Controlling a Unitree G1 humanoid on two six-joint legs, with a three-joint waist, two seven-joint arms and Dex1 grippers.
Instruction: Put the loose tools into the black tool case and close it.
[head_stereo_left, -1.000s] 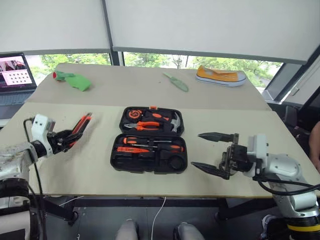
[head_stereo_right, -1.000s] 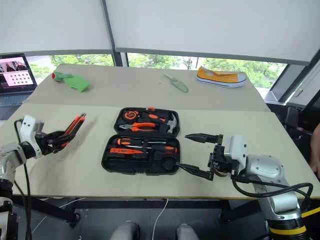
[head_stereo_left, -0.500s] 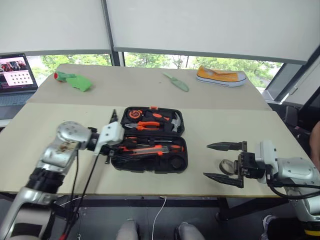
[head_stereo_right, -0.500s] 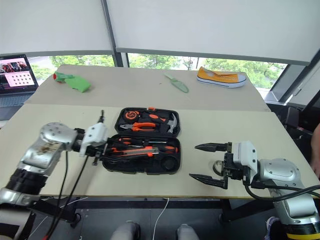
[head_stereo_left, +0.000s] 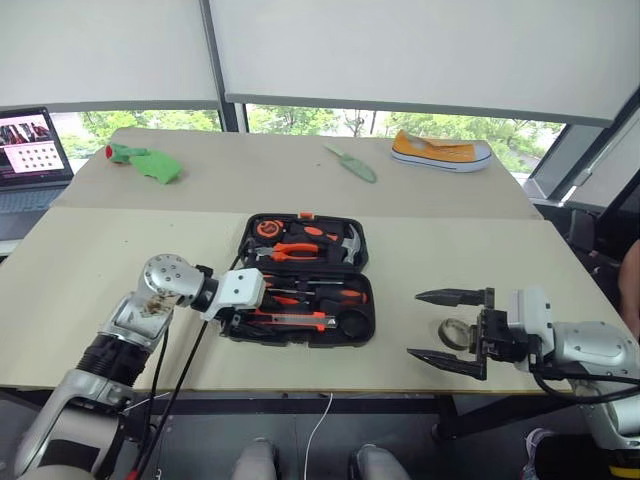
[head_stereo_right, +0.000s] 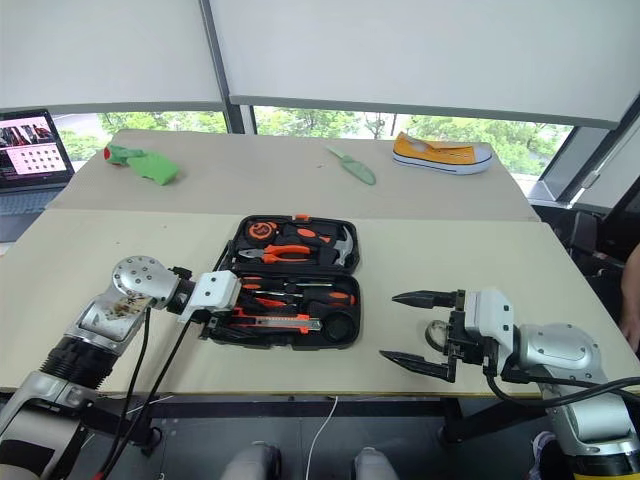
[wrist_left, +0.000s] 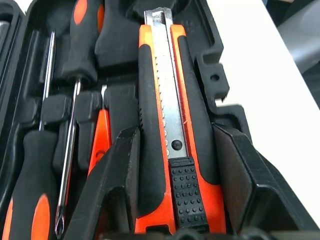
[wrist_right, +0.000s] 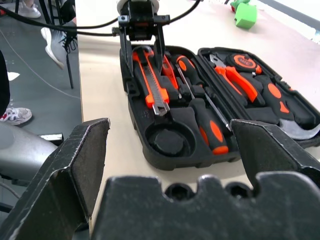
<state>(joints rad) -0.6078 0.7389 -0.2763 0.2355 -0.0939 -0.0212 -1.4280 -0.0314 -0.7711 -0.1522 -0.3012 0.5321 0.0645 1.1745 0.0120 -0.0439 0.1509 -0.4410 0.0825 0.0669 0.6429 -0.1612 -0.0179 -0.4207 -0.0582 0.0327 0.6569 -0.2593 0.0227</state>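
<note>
The beige surface (head_stereo_left: 470, 250) carried the black tool case (head_stereo_left: 304, 280), open flat near the middle of the front edge. Its far half held pliers, a hammer and a tape measure; its near half held two screwdrivers (wrist_left: 30, 200) with orange-black handles, a small orange tester screwdriver (wrist_left: 101, 137) and the utility knife (head_stereo_left: 290, 318), with one round slot near the right end. The left gripper (wrist_left: 172, 170) reached in from the case's left end, its fingers (wrist_left: 117, 175) pinching the knife as it lay over the front slot. The right gripper (head_stereo_left: 447, 330) hovered near the front right corner, fingers spread wide — the small tape roll (head_stereo_left: 453, 331) lay between them on the surface.
</note>
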